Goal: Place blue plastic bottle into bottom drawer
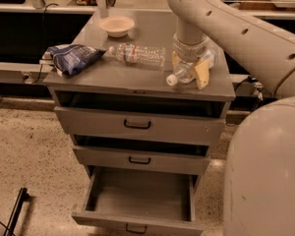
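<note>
The blue plastic bottle lies on its side on the grey cabinet top, near the front right, with its white cap pointing toward the front edge. My gripper has come down from above onto it, wrist vertical. It is open, with one yellow finger on the bottle's right and the other on its left, so the bottle lies between them on the top. The bottom drawer is pulled out below and its inside is bare.
A longer clear bottle with a red label lies left of the gripper. A blue snack bag and a white bowl sit further left and back. The top drawer and middle drawer stand slightly out. My own body fills the lower right.
</note>
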